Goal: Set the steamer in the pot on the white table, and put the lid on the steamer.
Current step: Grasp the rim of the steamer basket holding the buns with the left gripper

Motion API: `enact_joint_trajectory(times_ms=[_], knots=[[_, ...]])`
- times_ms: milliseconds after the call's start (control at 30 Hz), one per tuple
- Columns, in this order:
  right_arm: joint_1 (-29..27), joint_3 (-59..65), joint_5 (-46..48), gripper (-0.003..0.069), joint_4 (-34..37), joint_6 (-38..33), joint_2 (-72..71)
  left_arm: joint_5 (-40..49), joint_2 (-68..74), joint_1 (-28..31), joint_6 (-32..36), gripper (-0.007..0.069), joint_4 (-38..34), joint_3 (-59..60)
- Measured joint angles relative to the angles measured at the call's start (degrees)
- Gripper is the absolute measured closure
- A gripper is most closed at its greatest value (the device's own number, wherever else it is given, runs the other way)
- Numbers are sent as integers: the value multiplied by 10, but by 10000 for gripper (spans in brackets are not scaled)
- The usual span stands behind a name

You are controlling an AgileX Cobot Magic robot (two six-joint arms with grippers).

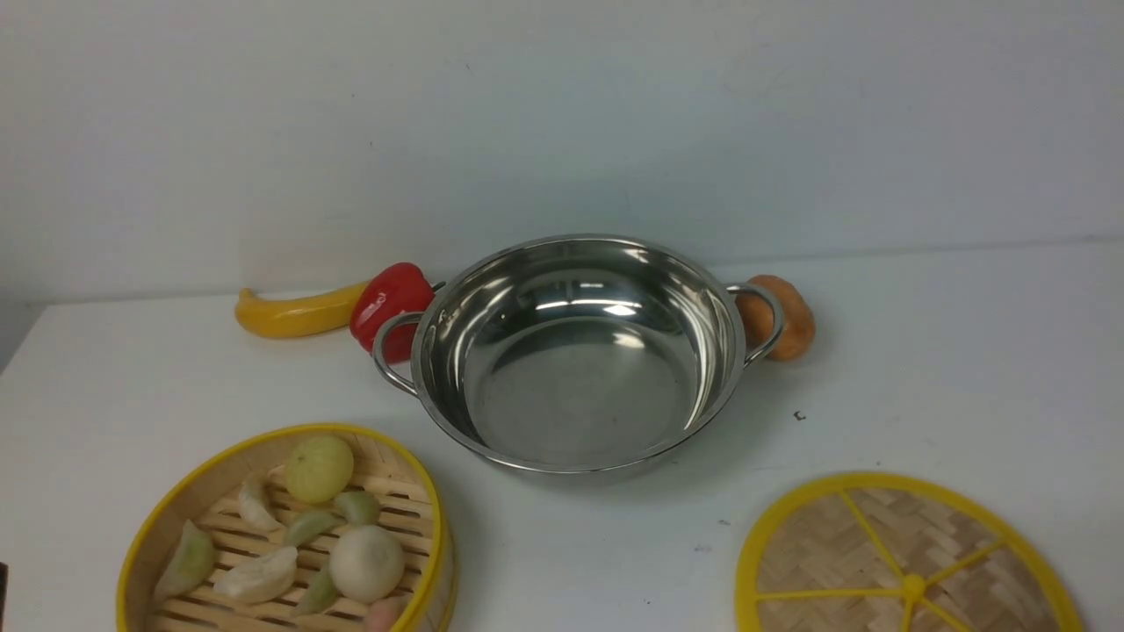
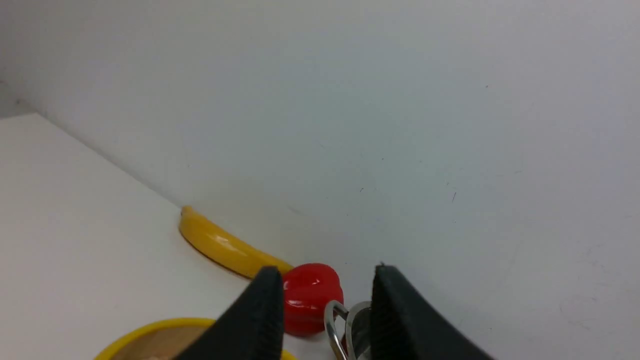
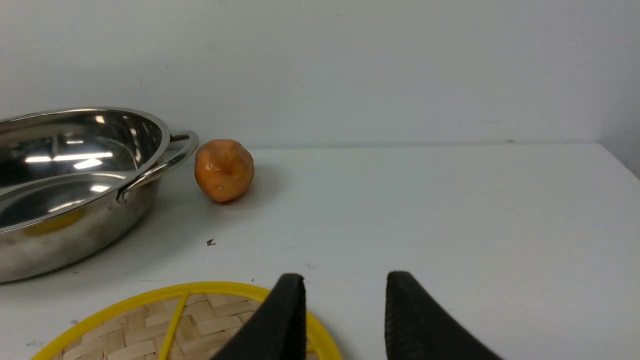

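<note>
A: Steamer [image 1: 224, 470] sits on the white table [image 1: 922, 369], holding garlic and other vegetables. Its rim is close under the left gripper [image 2: 327, 272], which is spread and holds nothing. Pot [image 1: 575, 351] is ahead of that gripper, empty.
B: Pinch the wall and lift level, or the vegetables roll. Centre it over the pot before lowering, the fit looks snug.
A: Lid [image 1: 909, 562] lies flat under the right gripper [image 3: 345, 275], also spread and empty. Park that arm until the steamer seats.

One pot [image 1: 575, 369], one steamer [image 1: 211, 481], one lid [image 1: 909, 562], one banana [image 1: 294, 314], one pepper [image 1: 386, 303], one orange lump [image 1: 795, 316]
</note>
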Motion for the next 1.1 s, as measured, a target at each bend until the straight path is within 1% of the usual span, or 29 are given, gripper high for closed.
enact_joint_trajectory(times_ms=[133, 300, 367, 467, 533, 633, 733, 800, 833, 867, 900, 933, 967, 1000, 1033, 1067, 1100], knots=[[0, 0, 0, 416, 0, 0, 0, 66, 0, 0, -11, 383, 0, 0], [0, 0, 0, 416, 0, 0, 0, 172, 3, 0, 14, 383, -4, -4], [0, 0, 0, 416, 0, 0, 0, 191, 17, 0, 33, 383, -26, -15], [0, 0, 0, 416, 0, 0, 0, 203, 53, 0, 71, 383, -88, -51], [0, 0, 0, 416, 0, 0, 0, 214, 78, 0, 112, 383, -123, -79], [0, 0, 0, 416, 0, 0, 0, 271, 124, 0, 210, 383, -165, -152], [0, 0, 0, 416, 0, 0, 0, 350, 177, 0, 299, 383, -170, -231], [0, 0, 0, 416, 0, 0, 0, 419, 213, 0, 321, 383, -159, -288], [0, 0, 0, 416, 0, 0, 0, 426, 218, 0, 323, 383, -156, -293], [0, 0, 0, 416, 0, 0, 0, 502, 259, 0, 331, 383, -120, -348], [0, 0, 0, 416, 0, 0, 0, 549, 285, 0, 331, 383, -92, -377], [0, 0, 0, 416, 0, 0, 0, 568, 301, 0, 331, 383, -72, -389], [0, 0, 0, 416, 0, 0, 0, 613, 324, 0, 330, 383, -44, -415], [0, 0, 0, 416, 0, 0, 0, 657, 359, 0, 329, 383, 6, -443], [0, 0, 0, 416, 0, 0, 0, 669, 371, 0, 329, 383, 13, -451], [0, 0, 0, 416, 0, 0, 0, 690, 405, 0, 329, 383, 54, -470], [0, 0, 0, 416, 0, 0, 0, 694, 416, 0, 329, 383, 73, -476]])
